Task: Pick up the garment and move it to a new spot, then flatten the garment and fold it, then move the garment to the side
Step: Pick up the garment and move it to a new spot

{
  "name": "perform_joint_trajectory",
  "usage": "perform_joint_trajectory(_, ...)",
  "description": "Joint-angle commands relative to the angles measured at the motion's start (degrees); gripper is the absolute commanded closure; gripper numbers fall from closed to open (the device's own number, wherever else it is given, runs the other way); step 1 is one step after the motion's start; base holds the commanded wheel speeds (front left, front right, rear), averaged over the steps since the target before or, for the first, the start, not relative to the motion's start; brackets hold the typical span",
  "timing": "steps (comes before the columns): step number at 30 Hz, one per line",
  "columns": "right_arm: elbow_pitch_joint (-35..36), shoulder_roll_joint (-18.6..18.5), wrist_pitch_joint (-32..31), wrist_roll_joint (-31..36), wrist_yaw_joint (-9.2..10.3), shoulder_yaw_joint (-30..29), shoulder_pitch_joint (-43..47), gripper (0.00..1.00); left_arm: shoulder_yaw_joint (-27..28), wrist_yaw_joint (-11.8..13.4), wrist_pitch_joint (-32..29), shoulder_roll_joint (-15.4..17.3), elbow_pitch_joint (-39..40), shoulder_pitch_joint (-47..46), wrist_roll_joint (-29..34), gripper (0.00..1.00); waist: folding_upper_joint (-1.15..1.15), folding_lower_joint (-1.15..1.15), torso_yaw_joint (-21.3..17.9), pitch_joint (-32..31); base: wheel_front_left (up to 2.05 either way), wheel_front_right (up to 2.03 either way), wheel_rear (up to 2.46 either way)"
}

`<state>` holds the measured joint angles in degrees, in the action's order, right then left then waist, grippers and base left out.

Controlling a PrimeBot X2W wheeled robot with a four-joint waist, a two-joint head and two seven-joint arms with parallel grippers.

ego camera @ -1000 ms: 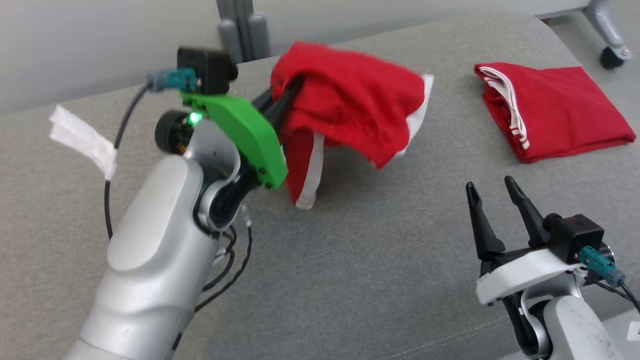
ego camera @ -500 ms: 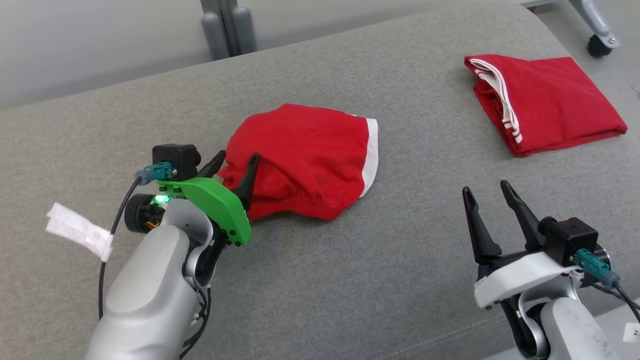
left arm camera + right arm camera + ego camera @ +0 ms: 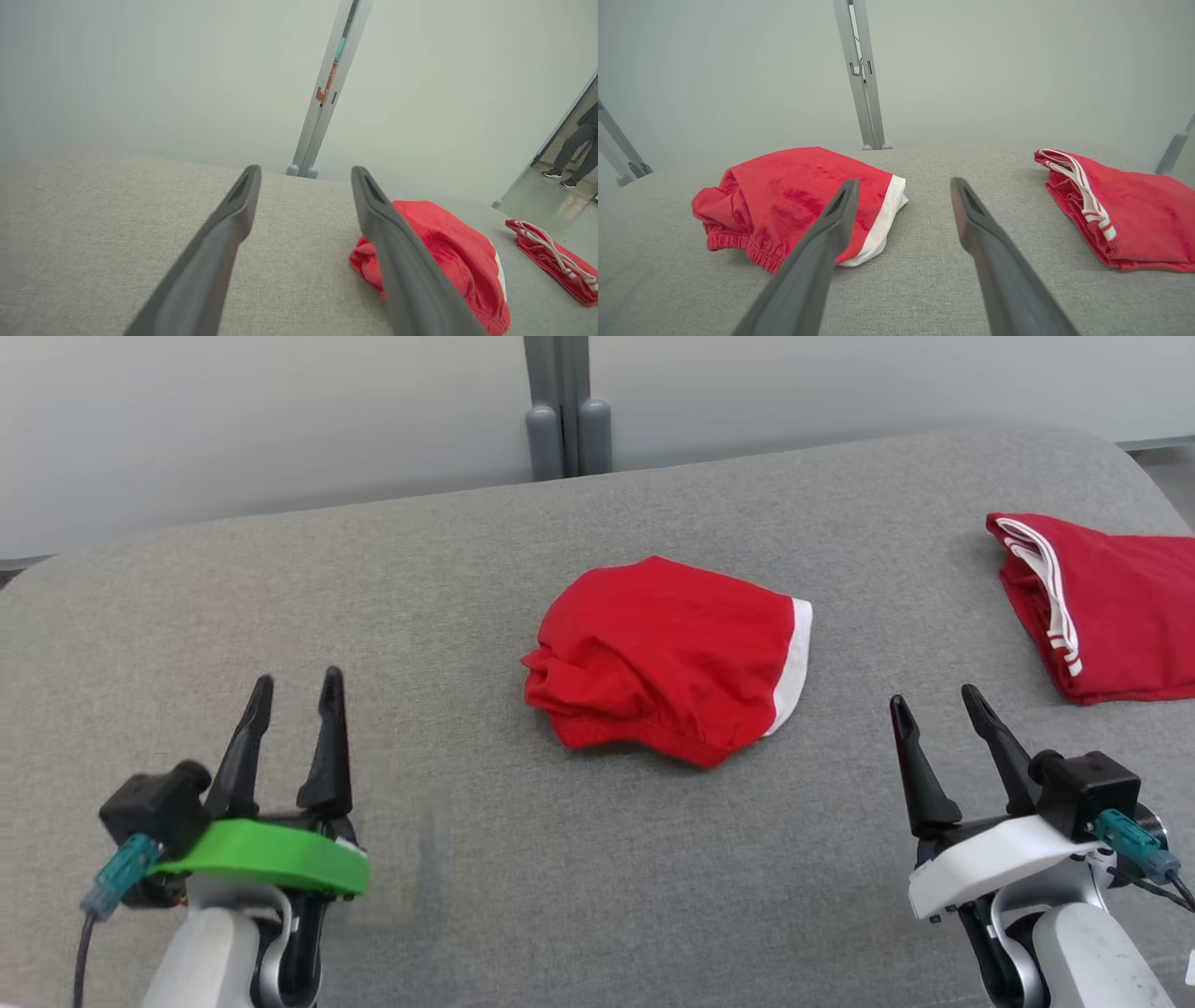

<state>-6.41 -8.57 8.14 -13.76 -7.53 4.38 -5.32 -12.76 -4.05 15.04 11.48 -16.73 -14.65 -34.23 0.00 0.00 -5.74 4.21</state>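
The garment, red with a white band along its right edge, lies crumpled in a loose heap in the middle of the grey padded surface. It appears again in the left wrist view and the right wrist view. My left gripper stands open at the lower left, well clear of the cloth, nothing between its fingers. At the lower right my right gripper is open too and empty, a little right of the heap. In each wrist view the gripper's own two dark fingers are spread wide.
A second red garment with white stripes lies folded at the right edge of the surface, seen too in the right wrist view. A grey post stands behind the far edge against a pale wall. A person's legs show through a doorway.
The left gripper opened, dropping the red garment onto the surface, and drew back to the lower left. The head camera shifted. The right gripper stayed open in place.
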Motion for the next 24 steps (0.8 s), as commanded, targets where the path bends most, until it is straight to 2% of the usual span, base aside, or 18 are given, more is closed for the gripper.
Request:
perform_joint_trajectory(1,0.0,0.04,-0.09,0.1,0.09,-0.21,0.76,0.0,1.64,0.52,0.12,-0.31,1.36,3.17,1.4,0.0,0.0,0.0,2.42,-1.86,0.0,0.0,0.0)
perform_joint_trajectory(5,-0.65,0.24,0.26,0.16,0.1,-1.17,1.99,0.0,6.12,0.78,0.14,-1.52,4.69,9.28,4.18,0.0,0.0,0.0,4.16,-3.04,0.0,0.0,0.0)
perform_joint_trajectory(9,-1.15,0.69,0.27,0.38,0.1,-1.78,2.91,0.0,7.64,0.11,0.14,-1.98,5.15,13.21,6.48,0.0,0.0,0.0,5.4,-4.24,0.0,0.0,0.0)
perform_joint_trajectory(24,-2.11,1.35,0.3,0.32,0.09,-2.17,4.25,0.0,9.78,-1.63,0.15,-4.06,5.89,15.04,10.77,0.0,0.0,0.0,6.24,-4.89,0.0,0.0,0.0)
